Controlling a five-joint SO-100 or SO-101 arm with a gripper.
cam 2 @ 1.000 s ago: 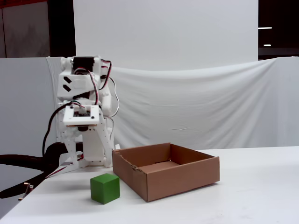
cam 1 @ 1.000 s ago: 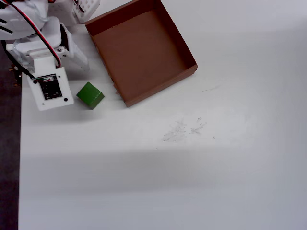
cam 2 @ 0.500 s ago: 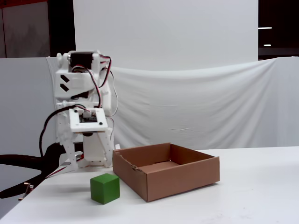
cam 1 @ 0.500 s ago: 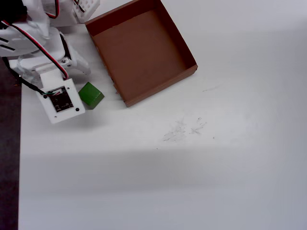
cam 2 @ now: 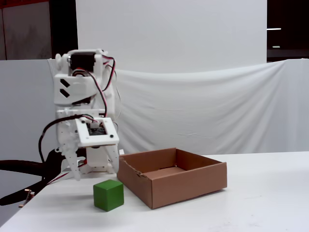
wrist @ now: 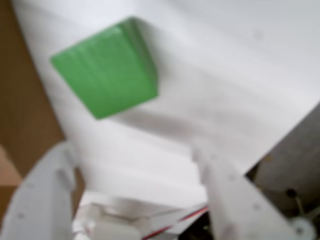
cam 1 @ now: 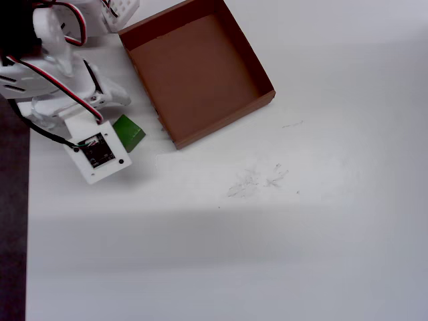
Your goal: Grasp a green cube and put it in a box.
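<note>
My white two-finger tool [wrist: 132,165] hangs spread wide above the small bright-green cube [cam 2: 108,195], which sits on the white bench [cam 1: 267,234] just left of the shallow brown cardboard box [cam 2: 171,182] in the fixed view, ready to straddle it.

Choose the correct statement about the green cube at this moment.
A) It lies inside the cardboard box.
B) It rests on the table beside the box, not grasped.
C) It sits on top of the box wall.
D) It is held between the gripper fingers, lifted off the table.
B: in the fixed view the green cube stands on the table just left of the box, with the open gripper above and behind it.
</note>
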